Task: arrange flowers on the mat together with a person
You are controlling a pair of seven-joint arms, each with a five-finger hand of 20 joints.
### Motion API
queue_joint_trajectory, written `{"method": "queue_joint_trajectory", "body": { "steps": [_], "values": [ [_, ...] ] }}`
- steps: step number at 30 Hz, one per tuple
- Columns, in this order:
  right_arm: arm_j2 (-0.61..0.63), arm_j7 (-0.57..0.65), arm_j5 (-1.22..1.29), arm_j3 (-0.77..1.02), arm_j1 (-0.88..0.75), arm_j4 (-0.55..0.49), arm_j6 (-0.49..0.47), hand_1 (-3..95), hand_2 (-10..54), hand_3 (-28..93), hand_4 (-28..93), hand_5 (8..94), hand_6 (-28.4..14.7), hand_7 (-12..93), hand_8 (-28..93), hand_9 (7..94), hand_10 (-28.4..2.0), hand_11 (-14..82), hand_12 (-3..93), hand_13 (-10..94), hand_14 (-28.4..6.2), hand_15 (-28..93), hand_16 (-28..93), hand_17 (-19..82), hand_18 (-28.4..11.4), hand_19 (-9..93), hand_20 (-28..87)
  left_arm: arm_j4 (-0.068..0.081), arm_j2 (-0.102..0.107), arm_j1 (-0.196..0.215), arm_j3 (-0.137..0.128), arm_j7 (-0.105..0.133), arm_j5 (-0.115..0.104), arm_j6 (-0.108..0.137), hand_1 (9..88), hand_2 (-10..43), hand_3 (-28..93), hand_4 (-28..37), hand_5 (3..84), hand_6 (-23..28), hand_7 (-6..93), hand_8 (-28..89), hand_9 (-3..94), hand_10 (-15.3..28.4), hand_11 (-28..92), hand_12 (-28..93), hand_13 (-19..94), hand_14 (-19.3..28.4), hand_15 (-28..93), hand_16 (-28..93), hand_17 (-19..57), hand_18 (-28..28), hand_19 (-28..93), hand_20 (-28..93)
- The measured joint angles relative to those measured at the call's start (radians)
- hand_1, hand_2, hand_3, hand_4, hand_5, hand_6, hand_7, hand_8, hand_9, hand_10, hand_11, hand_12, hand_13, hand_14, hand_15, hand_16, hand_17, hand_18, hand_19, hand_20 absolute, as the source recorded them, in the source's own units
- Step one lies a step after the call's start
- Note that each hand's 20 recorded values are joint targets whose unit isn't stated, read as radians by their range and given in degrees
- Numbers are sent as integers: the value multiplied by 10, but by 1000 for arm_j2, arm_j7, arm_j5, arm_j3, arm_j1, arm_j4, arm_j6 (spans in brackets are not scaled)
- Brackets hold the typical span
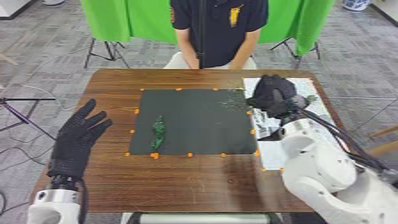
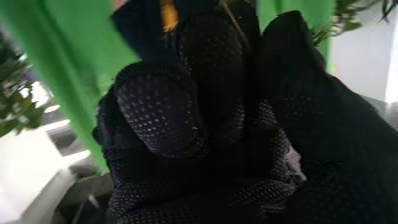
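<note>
The table (image 1: pixel 178 187) is smooth, faintly glossy brown wood; the dark mat (image 1: pixel 200 122) looks matt. At twelve o'clock, the green curtain (image 1: pixel 120 20) is creased cloth.

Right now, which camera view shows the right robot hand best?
The right wrist view: it shows the right robot hand up close, so its dotted black surface is plain to see. The head view shows that hand small and dark, from above, over the white sheet to the right of the dark mat.
</note>
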Motion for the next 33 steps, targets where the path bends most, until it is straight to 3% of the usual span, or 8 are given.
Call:
{"method": "queue_joint_trajectory", "body": {
  "steps": [5, 11, 22, 33],
  "values": [
    [-150, 2, -43, -192, 165, 108, -42, 557, -92, 662, -283, 895, -17, 139, 84, 891, -126, 387, 226, 838, -87, 647, 200, 457, -228, 932, 327, -1, -1, 0, -3, -5, 1, 0, 239, 29, 811, -234, 346, 26, 132, -104, 349, 166, 185, 91, 255, 239, 311, -38, -106, 199, 380, 106],
    [-304, 14, -92, -299, 249, 216, -167, 558, -92, 663, -283, 894, -17, 139, 86, 887, -126, 394, 226, 833, -91, 655, 199, 453, -229, 932, 330, -1, -7, -7, -2, -17, 4, -2, 239, 28, 812, -233, 346, 26, 131, -104, 349, 166, 186, 92, 255, 238, 311, -38, -106, 199, 383, 109],
    [-439, 61, -167, -332, 223, 335, -238, 546, -93, 662, -279, 892, -21, 152, 102, 881, -131, 417, 229, 826, -97, 667, 199, 444, -236, 932, 339, 0, -9, -22, -2, -30, 6, -4, 239, 28, 812, -235, 347, 27, 130, -103, 349, 166, 187, 92, 254, 240, 310, -38, -105, 200, 383, 109],
    [-490, 103, -153, -269, 117, 362, -307, 534, -86, 653, -268, 884, -17, 155, 90, 883, -130, 430, 227, 829, -99, 674, 192, 448, -240, 932, 348, 2, -14, -38, -1, -61, 15, -18, 239, 30, 810, -234, 350, 29, 131, -102, 349, 166, 188, 92, 254, 239, 311, -38, -105, 200, 383, 110]
  ]
}}
